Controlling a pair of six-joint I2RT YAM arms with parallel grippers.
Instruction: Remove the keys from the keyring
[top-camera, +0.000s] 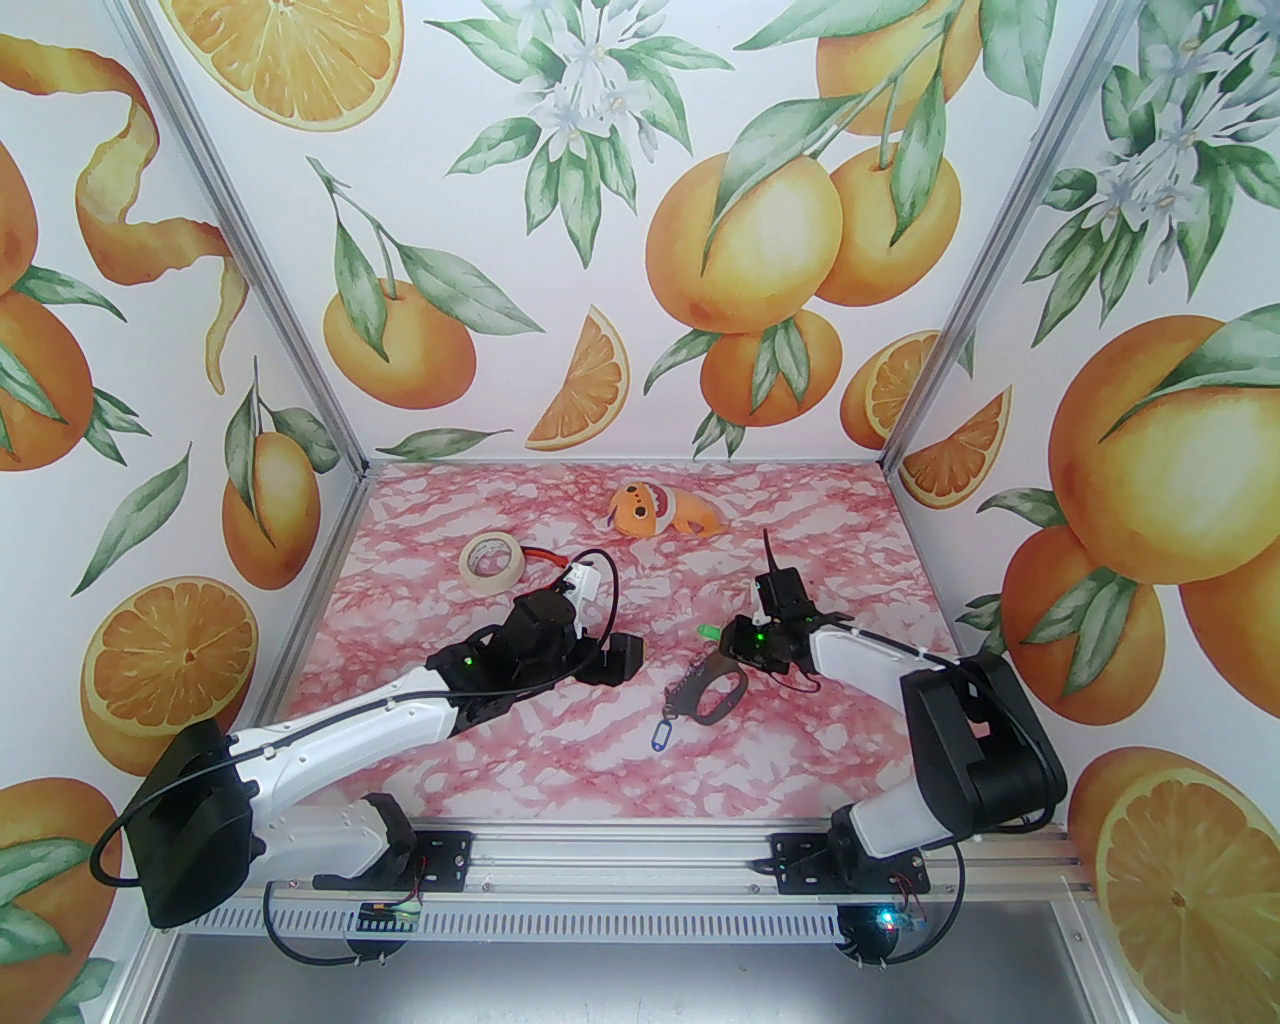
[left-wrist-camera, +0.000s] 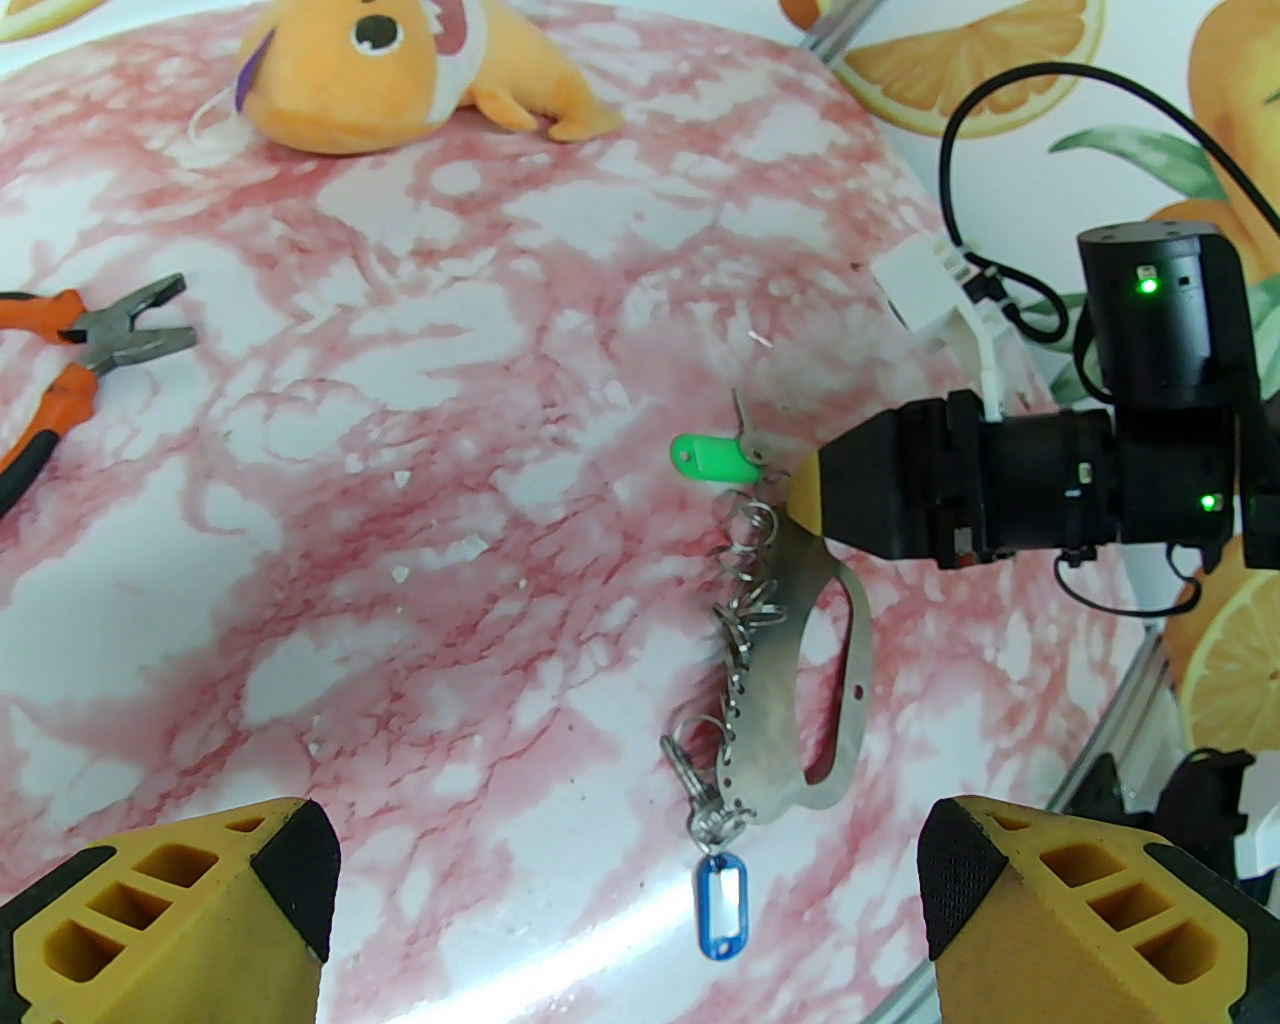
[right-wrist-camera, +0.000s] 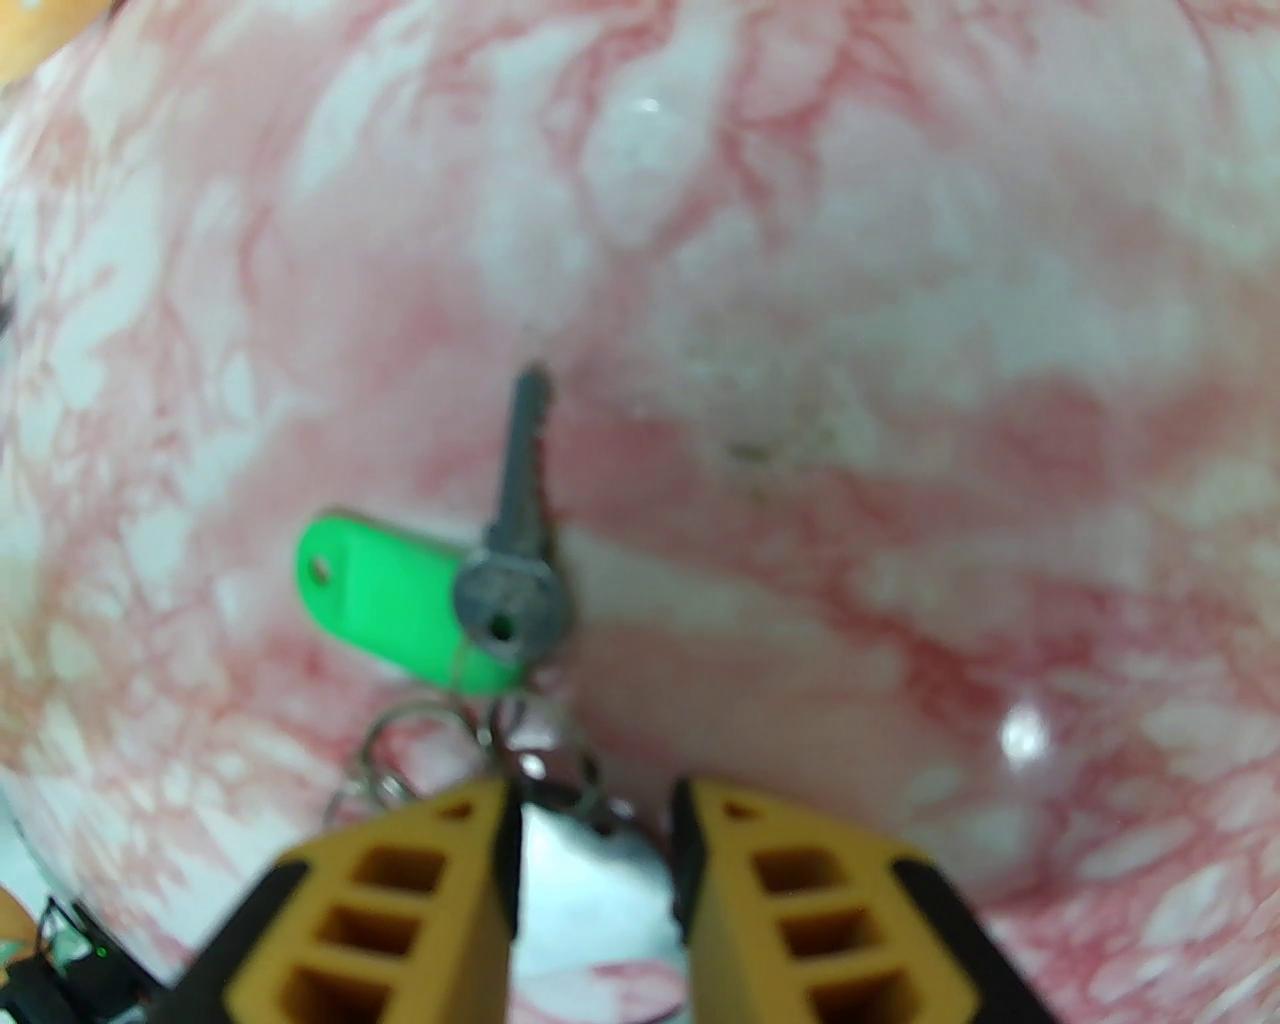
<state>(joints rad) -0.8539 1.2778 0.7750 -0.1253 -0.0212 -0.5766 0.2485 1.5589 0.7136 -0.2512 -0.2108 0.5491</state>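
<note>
The keyring (top-camera: 715, 695) is a grey metal D-shaped loop (left-wrist-camera: 790, 640) lying flat on the pink marbled table, with small rings along its left side. A green key tag (left-wrist-camera: 710, 458) with a small metal key (right-wrist-camera: 515, 540) hangs at its far end. At its near end lies a blue key tag (left-wrist-camera: 720, 905) with a white label. My right gripper (right-wrist-camera: 595, 830) reaches down onto the loop's far end, its fingers closed against the metal on both sides. My left gripper (left-wrist-camera: 630, 885) hovers wide open to the left of the keyring, holding nothing.
An orange plush toy (top-camera: 655, 508) lies at the back of the table. A beige tape roll (top-camera: 490, 560) and red-handled pliers (left-wrist-camera: 80, 370) sit at the back left, behind my left arm. Printed walls enclose three sides.
</note>
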